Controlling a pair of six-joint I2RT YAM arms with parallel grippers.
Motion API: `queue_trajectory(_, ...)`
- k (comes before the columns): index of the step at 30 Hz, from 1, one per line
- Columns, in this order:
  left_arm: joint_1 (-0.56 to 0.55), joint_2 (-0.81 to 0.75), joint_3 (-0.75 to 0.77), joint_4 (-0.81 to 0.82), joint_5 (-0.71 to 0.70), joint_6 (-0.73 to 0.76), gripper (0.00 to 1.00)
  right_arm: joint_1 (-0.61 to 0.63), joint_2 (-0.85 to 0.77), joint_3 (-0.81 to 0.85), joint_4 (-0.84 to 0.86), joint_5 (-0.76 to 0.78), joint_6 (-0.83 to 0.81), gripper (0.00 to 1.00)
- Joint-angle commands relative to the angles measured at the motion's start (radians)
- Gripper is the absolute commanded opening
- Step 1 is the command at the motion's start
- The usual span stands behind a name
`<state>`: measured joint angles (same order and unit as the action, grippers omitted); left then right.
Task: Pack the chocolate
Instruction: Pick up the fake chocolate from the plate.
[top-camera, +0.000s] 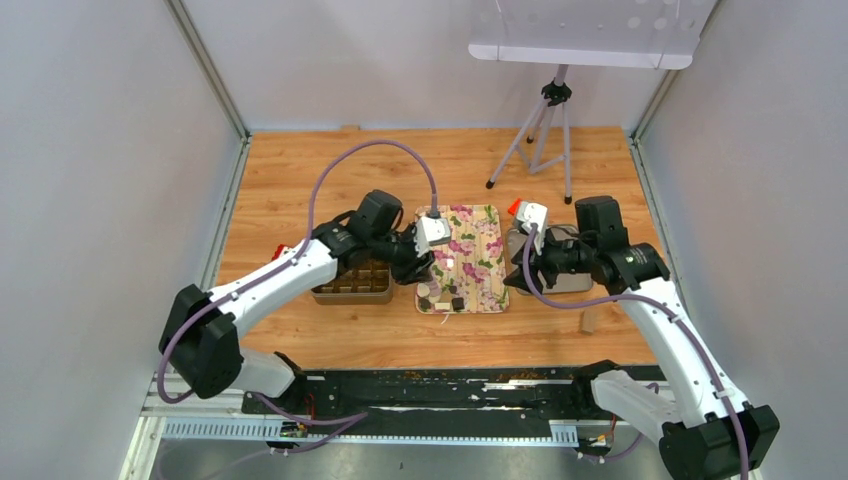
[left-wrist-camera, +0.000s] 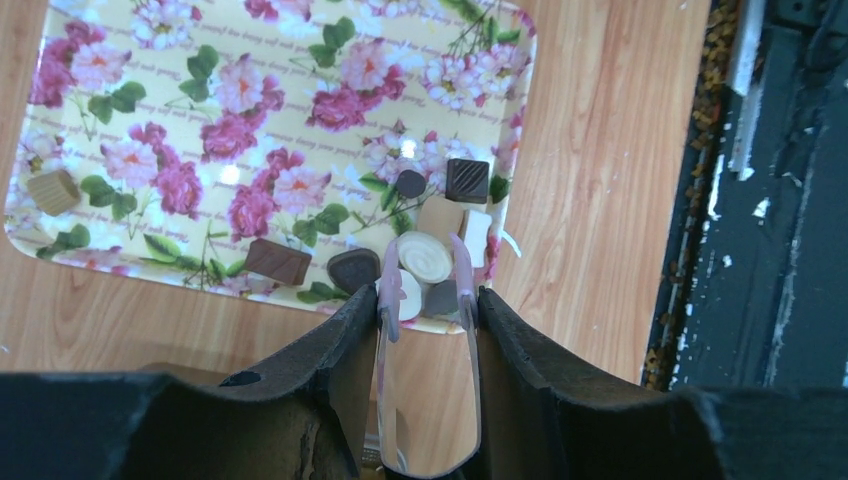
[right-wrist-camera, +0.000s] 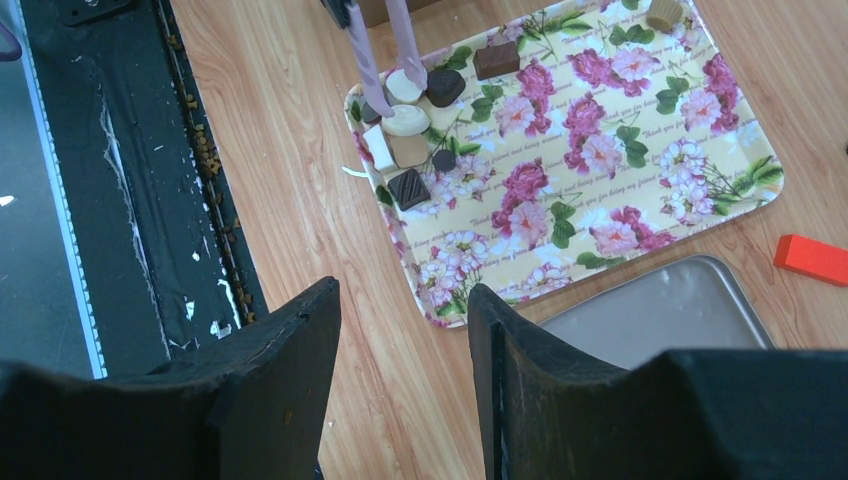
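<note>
Two arms lean over the table (top-camera: 300, 170) in the top view. The left fingers (top-camera: 420, 263) hang over the floral tray's (top-camera: 482, 225) left side, and the chocolate (top-camera: 440, 300) shows as small dark and pale pieces. That arm also hides part of one compartment box (top-camera: 362, 291).

From the left wrist, the fingers pinch one pair of clear pink tongs (left-wrist-camera: 428, 400), whose tips straddle a white round piece. About ten pieces lie on the tray, two half hidden behind the tips.

From the right wrist, the right fingers (top-camera: 520, 280) are spread and hold nothing. One red block (right-wrist-camera: 812, 258) and one metal tray (right-wrist-camera: 660, 310) are cut off.
</note>
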<state>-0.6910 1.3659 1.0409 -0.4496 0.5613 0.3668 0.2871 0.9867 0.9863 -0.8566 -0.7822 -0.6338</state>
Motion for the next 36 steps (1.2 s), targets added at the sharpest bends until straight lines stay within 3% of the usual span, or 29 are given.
queue_trajectory(1,-0.043,0.031,0.035,0.07,-0.137,0.015,0.48,-0.01,-0.03,-0.006,0.002,-0.006,-0.012,0.5)
queue_trajectory(8,-0.062,0.042,0.02,0.072,-0.242,0.01,0.53,-0.021,-0.042,-0.022,0.007,-0.015,-0.006,0.5)
queue_trajectory(25,-0.062,0.089,-0.039,0.062,-0.256,-0.055,0.55,-0.023,-0.011,-0.007,0.011,-0.015,-0.015,0.5)
queue_trajectory(34,-0.061,0.083,-0.034,0.037,-0.219,-0.071,0.51,-0.023,0.007,0.003,0.013,-0.017,-0.018,0.5)
queue_trajectory(36,-0.06,0.071,-0.043,0.044,-0.212,-0.068,0.45,-0.023,0.009,0.001,0.013,-0.018,-0.019,0.5)
